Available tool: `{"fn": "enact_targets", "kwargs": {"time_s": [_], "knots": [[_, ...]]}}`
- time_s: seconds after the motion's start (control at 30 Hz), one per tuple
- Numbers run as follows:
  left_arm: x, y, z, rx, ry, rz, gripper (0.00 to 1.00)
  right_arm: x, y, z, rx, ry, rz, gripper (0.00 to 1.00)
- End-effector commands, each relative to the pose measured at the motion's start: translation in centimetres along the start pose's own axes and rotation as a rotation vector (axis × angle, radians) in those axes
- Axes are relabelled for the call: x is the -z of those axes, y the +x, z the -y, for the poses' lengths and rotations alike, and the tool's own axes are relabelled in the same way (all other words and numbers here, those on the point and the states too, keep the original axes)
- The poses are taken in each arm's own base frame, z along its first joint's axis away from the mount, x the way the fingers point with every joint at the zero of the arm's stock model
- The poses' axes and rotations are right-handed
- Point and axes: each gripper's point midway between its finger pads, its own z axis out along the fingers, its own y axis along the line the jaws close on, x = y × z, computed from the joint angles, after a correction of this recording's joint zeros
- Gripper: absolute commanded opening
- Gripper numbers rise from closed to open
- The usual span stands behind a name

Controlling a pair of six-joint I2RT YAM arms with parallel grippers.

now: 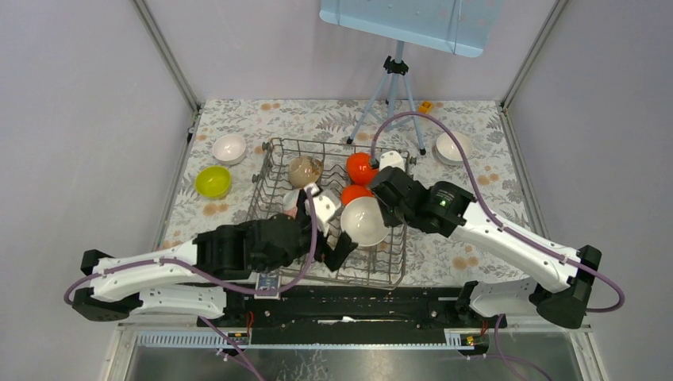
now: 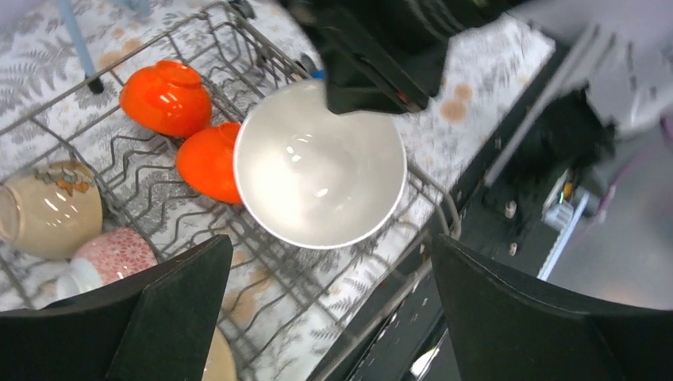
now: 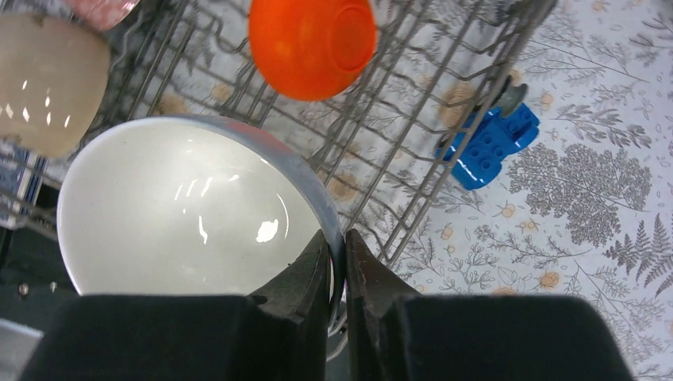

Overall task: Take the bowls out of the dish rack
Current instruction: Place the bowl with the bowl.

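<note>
My right gripper [image 3: 337, 242] is shut on the rim of a white bowl [image 1: 364, 220], held above the near right part of the grey wire dish rack [image 1: 270, 155]. The bowl also shows in the left wrist view [image 2: 317, 171] and the right wrist view [image 3: 182, 214]. Two orange-red bowls [image 1: 361, 167] [image 1: 355, 193] lie in the rack, with a beige bowl [image 1: 304, 170] and a pink patterned bowl [image 2: 115, 250]. My left gripper [image 2: 329, 298] is open and empty over the rack's near side. A white bowl [image 1: 229, 148], a lime-yellow bowl [image 1: 213, 181] and another white bowl [image 1: 452, 147] sit on the table.
A grey tripod [image 1: 391, 83] stands behind the rack. A small blue block [image 3: 488, 143] lies just outside the rack's right side. A small orange item [image 1: 425, 106] sits at the back. The floral tablecloth [image 1: 476, 182] covers the table between side walls.
</note>
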Motion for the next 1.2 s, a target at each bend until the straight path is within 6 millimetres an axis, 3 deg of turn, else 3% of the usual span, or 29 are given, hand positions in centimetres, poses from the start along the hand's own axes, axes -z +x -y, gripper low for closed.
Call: {"fn": "enact_targets", "kwargs": {"time_s": [0.0,0.13,0.27,0.53,0.77,0.97,1.17], "knots": [[-2.3,-3.2,-2.1,0.479,-0.152,0.137,0.99,0.7,-3.6,2.2,-0.209,0.039,0.192,0.0],[-3.9,-1.2,-5.1,0.824,-0.316,0.137,0.96,0.4,-3.5,3.2,-0.305,0.035,0.225,0.0],[-4.9,0.0,-5.9,0.983,-0.363,0.141,0.89,-0.2,-2.9,3.1,-0.35,0.035,0.213,0.0],[-6.8,0.4,-6.5,0.962,-0.472,0.081,0.73,-0.3,-3.0,2.8,-0.383,0.022,0.214,0.0],[-8.1,1.3,-7.1,0.926,-0.551,0.036,0.42,-0.3,-2.8,2.4,-0.398,0.001,0.207,0.0],[-8.3,2.1,-7.5,0.916,-0.592,0.021,0.39,-0.4,-2.7,2.4,-0.402,-0.001,0.202,0.0],[-8.8,2.8,-7.6,0.895,-0.608,-0.014,0.29,-0.2,-2.9,2.4,-0.401,-0.002,0.204,0.0]]}}
